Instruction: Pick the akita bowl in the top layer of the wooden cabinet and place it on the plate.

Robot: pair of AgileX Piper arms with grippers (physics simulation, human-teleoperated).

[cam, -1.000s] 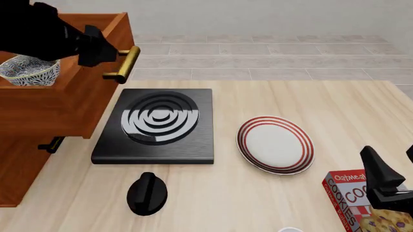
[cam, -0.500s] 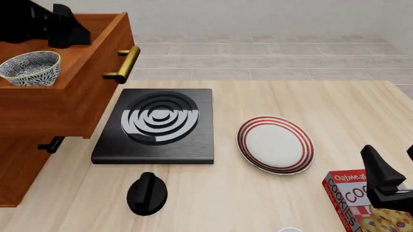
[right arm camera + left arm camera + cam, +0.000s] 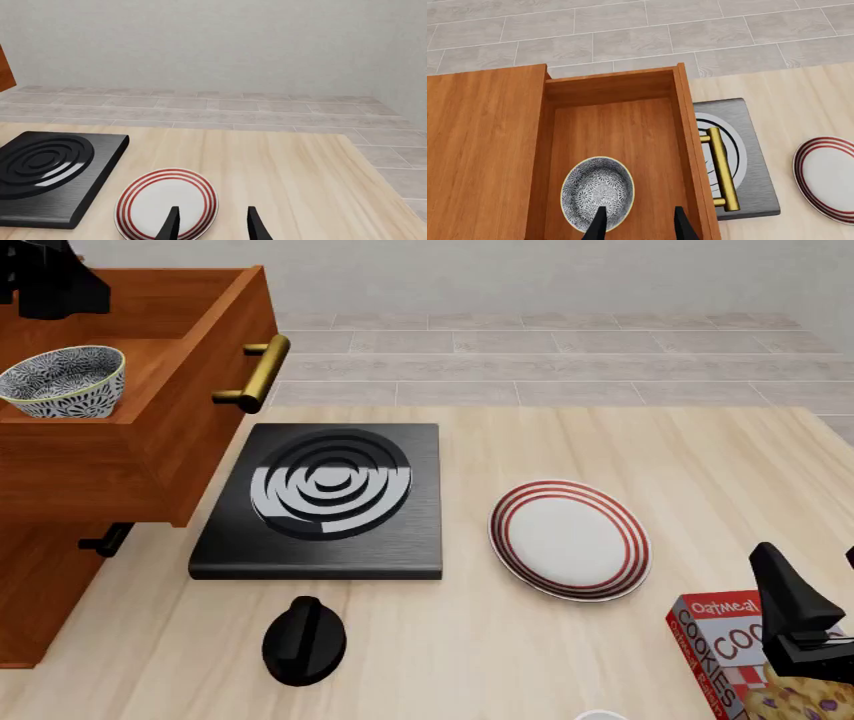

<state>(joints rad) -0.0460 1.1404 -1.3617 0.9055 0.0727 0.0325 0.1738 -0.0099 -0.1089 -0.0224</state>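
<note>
akita bowl [image 3: 597, 193] is seen lying in the pulled-out top layer [image 3: 617, 120], exposed for a reach from above, while the left hand [image 3: 638, 225] is held parted and empty over it.

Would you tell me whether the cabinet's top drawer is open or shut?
Open: the top drawer is pulled out over the stove, with the akita bowl visible inside.

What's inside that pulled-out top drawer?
Inside the top drawer sits one speckled bowl, upright on the bare wood floor. The left gripper's fingertips cover a bit of its rim; nothing else shows in the drawer.
</note>
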